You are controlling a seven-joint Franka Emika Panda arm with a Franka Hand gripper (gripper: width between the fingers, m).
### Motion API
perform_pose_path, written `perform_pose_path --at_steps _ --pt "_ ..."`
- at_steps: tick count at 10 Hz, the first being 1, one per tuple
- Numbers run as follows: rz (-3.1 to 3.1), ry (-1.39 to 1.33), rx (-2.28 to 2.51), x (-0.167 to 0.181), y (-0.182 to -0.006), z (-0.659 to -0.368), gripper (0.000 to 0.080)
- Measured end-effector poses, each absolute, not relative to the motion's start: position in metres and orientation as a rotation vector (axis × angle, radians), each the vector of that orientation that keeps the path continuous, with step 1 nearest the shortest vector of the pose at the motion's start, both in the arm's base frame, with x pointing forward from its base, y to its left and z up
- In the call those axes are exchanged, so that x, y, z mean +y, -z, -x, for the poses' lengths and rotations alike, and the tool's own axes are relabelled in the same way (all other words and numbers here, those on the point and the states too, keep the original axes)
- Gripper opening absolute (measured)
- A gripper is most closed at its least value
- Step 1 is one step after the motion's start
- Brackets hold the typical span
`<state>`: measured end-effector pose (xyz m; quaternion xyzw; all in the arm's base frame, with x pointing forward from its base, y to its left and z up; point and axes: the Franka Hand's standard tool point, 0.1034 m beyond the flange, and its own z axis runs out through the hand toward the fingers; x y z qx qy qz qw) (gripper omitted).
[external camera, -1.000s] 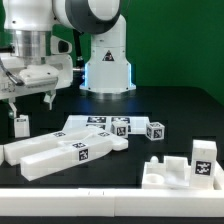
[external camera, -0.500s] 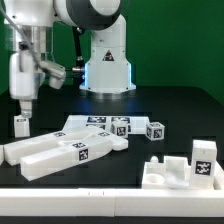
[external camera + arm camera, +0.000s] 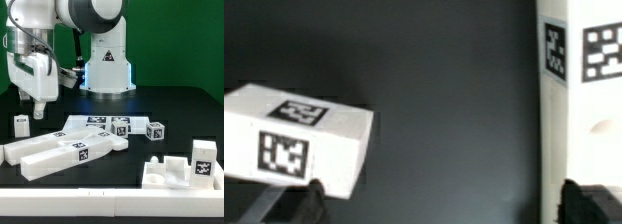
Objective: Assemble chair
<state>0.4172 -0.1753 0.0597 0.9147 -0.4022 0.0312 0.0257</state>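
The chair lies in loose white tagged pieces on the black table. A small block (image 3: 20,124) stands alone at the exterior view's left; it also shows in the wrist view (image 3: 295,128). Two long bars (image 3: 60,154) lie in front, with a flat slab (image 3: 92,126) and two small cubes (image 3: 121,126) (image 3: 155,130) behind them. My gripper (image 3: 38,108) hangs just above the table, beside the small block on its right and not touching it. In the wrist view the gripper (image 3: 446,205) is open and empty, with bare table between the fingertips (image 3: 304,200).
A white blocky piece with raised posts and a tag (image 3: 182,168) stands at the front right of the exterior view. The robot's white base (image 3: 107,62) stands at the back. A long white tagged bar (image 3: 580,90) runs along one side of the wrist view.
The wrist has turned. The chair pieces have not moved.
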Motion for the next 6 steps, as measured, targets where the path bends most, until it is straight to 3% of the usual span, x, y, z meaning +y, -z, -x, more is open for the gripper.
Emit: perform_pose_path --at_steps 2,6 --pt "-3.009 -0.013 -0.842 -0.1645 -0.0547 -0.4207 0.0649" --pt "-3.027 -0.057 -0.485 -0.1713 -0.0616 -0.4145 0.0649"
